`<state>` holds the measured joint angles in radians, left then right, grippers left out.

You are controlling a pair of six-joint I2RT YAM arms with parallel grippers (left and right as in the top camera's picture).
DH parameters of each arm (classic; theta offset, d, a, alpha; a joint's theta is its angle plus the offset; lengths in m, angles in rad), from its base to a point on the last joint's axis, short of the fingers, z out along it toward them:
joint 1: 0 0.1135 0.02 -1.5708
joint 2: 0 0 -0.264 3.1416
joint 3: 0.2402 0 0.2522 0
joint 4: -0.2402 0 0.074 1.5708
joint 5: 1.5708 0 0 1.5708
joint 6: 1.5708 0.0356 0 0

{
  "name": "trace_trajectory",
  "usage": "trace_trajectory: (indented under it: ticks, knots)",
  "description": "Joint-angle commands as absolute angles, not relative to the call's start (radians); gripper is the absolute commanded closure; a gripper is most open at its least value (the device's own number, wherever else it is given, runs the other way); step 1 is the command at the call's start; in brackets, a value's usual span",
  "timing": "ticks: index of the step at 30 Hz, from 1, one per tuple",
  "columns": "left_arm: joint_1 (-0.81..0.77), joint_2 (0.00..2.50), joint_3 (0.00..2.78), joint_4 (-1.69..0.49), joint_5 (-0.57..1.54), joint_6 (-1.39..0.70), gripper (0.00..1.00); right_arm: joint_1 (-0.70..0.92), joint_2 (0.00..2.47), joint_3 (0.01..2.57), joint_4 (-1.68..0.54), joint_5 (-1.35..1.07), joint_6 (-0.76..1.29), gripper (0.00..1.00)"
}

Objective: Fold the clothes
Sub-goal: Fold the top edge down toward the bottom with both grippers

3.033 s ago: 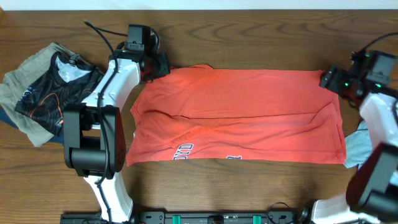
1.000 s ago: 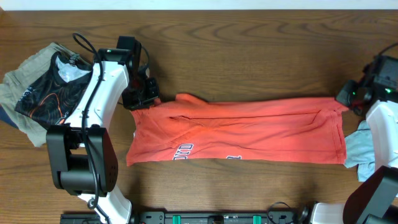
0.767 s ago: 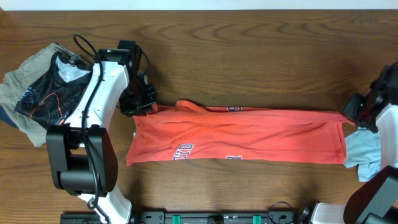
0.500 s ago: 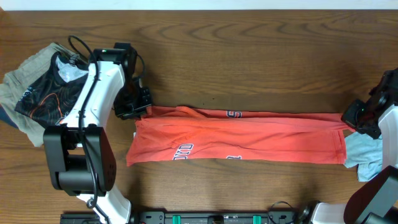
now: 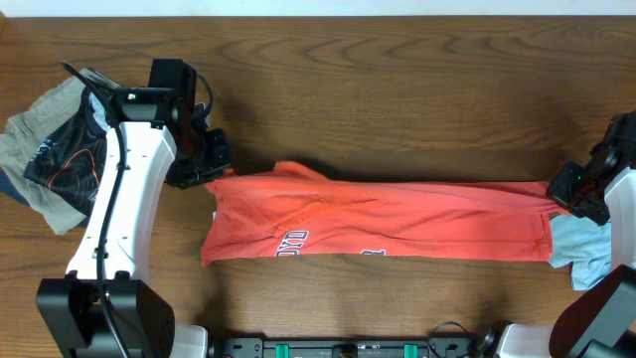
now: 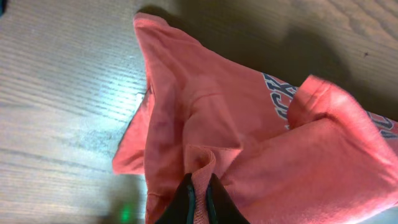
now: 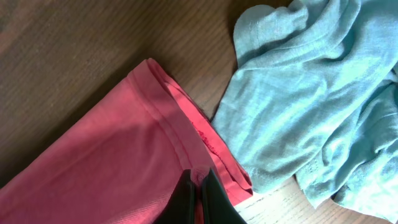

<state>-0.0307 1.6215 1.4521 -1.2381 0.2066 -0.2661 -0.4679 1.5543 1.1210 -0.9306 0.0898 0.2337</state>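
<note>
The clothes, a coral-red T-shirt [image 5: 378, 221], lie as a long folded band across the table's near half, with white-and-navy lettering [image 5: 292, 241] along the front edge. My left gripper [image 5: 213, 167] is shut on a pinch of the shirt's left end, whose fabric [image 6: 205, 124] bunches between the black fingers [image 6: 185, 200] in the left wrist view. My right gripper [image 5: 562, 189] is shut on the shirt's right end, where a hem fold [image 7: 180, 134] is pinched at the fingertips [image 7: 214, 198].
A pile with a black orange-lined shirt [image 5: 62, 154] lies at the far left. A light blue-grey garment [image 5: 581, 244] lies at the right edge beside the red hem, filling the right wrist view's upper right [image 7: 317, 93]. Dark wood table [image 5: 397, 80] stretches behind.
Both grippers have drawn the shirt's far edge toward the near side, folding the wide spread into a narrow band. The left arm has shifted left and the shirt's upper left corner has risen.
</note>
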Motion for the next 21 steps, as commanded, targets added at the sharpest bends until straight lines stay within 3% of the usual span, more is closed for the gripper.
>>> trace_trajectory:
  ticks: [1, 16, 18, 21]
  knots:
    - [-0.024, 1.633, 1.407, -1.244, 0.167, -0.272, 0.94, -0.473, 1.543, 1.124, -0.931, 0.124, 0.232, 0.99]
    - [-0.023, 1.634, 1.13, -1.162, 0.144, -0.271, 0.94, -0.473, 1.543, 1.124, -0.945, 0.125, 0.231, 0.99]
    - [-0.024, 1.634, 1.124, -1.174, 0.105, -0.271, 0.94, -0.473, 1.543, 1.124, -0.947, 0.128, 0.231, 0.95]
    - [-0.023, 1.634, 1.121, -1.184, 0.088, -0.272, 0.83, -0.473, 1.543, 1.124, -0.948, 0.13, 0.231, 0.91]
